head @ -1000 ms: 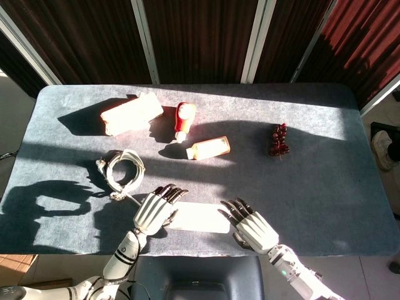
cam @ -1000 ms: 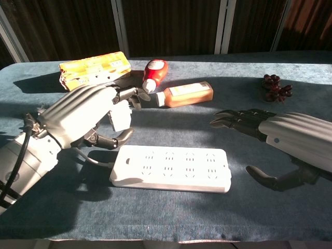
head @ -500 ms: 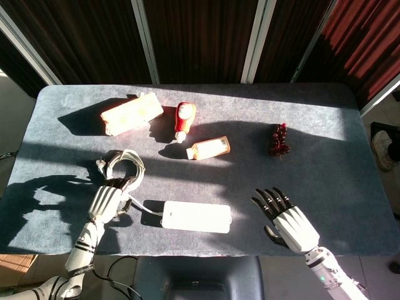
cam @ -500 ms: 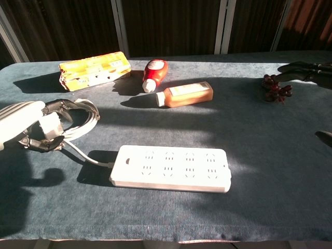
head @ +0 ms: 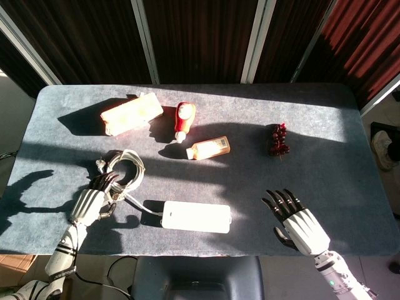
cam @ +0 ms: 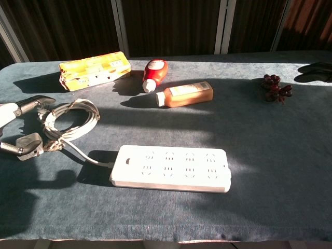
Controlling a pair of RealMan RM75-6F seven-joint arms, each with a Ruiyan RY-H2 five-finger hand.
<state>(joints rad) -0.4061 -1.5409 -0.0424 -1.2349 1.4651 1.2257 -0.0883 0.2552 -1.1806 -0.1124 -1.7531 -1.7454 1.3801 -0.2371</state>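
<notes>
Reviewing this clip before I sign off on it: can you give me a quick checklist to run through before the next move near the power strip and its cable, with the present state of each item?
1. Left hand at the coiled cable: ok, its fingertips reach the coil's near edge.
2. Left hand has a firm hold: no; the chest view shows its fingers wide open by the plug.
3. Right hand free: ok, fingers spread, holding nothing, apart from everything.
4. Power strip lying flat, sockets up: ok.
5. Cable still bundled: ok, the coil lies looped, one lead running to the strip.
6. Bottles and grapes out of the way: ok, they lie further back.
</notes>
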